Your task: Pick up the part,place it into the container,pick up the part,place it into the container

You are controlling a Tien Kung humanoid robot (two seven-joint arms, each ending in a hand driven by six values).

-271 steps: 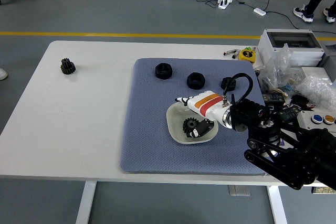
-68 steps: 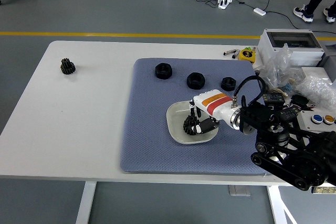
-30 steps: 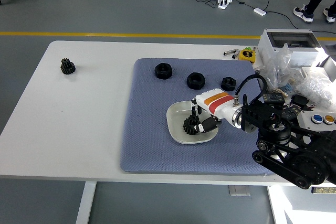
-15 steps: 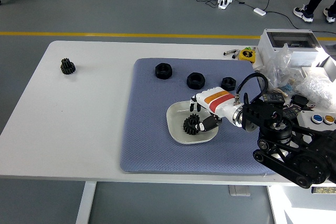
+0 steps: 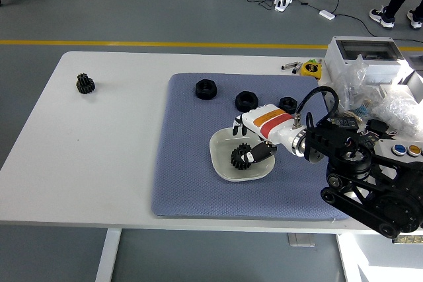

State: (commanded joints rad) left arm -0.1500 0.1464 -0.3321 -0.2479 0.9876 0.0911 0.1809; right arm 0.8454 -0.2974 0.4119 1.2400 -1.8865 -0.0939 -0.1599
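Observation:
A black gear (image 5: 239,157) lies in the white bowl (image 5: 220,165) on the blue mat (image 5: 188,170). My right hand (image 5: 250,142), white with an orange and red band, hovers over the bowl's right side. Its fingers are partly closed and hold nothing; the thumb (image 5: 262,152) is just right of the gear. Three black nuts (image 5: 205,89), (image 5: 246,101), (image 5: 287,104) lie in a row on the mat's far part. A second black gear (image 5: 84,83) stands on the bare table at the far left. My left arm is out of view.
At the table's right end stand a grey box (image 5: 365,54), clear plastic bags (image 5: 390,107) and small parts. A yellow tape measure (image 5: 310,69) and pens lie beyond the mat's far right corner.
My right hand has partly closed, lifted off the gear and drawn slightly up and back. The gear stays in the bowl.

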